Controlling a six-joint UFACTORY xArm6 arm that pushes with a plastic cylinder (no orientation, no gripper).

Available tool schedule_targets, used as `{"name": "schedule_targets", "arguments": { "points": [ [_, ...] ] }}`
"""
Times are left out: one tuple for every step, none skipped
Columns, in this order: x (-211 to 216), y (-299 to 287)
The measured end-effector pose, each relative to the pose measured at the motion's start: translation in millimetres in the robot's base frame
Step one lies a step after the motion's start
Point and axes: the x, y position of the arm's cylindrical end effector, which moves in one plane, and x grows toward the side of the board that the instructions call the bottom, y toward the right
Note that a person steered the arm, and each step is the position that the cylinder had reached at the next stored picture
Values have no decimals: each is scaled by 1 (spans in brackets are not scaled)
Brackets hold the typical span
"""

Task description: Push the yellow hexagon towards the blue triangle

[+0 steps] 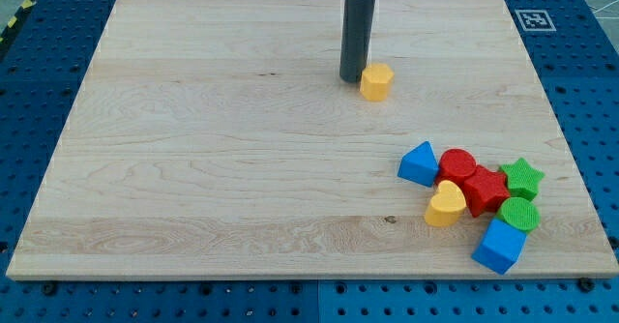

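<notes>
The yellow hexagon (376,81) sits on the wooden board (213,168) toward the view's top, right of centre. My tip (350,78) is right next to it on its left side, touching or nearly touching. The blue triangle (420,163) lies toward the view's lower right, at the left end of a cluster of blocks, well below and slightly right of the hexagon.
The cluster at the lower right holds a red cylinder (456,163), a red star (484,190), a yellow heart (445,205), a green star (523,177), a green cylinder (519,214) and a blue cube (500,245). A marker tag (534,19) sits off the board's top right.
</notes>
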Motion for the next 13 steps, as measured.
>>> {"name": "schedule_targets", "arguments": {
  "points": [
    [35, 10],
    [61, 19],
    [64, -1],
    [50, -45],
    [-13, -26],
    [-43, 19],
    [-43, 19],
    [-26, 33],
    [-4, 50],
    [4, 51],
    [29, 51],
    [54, 51],
    [62, 51]
  ]
}}
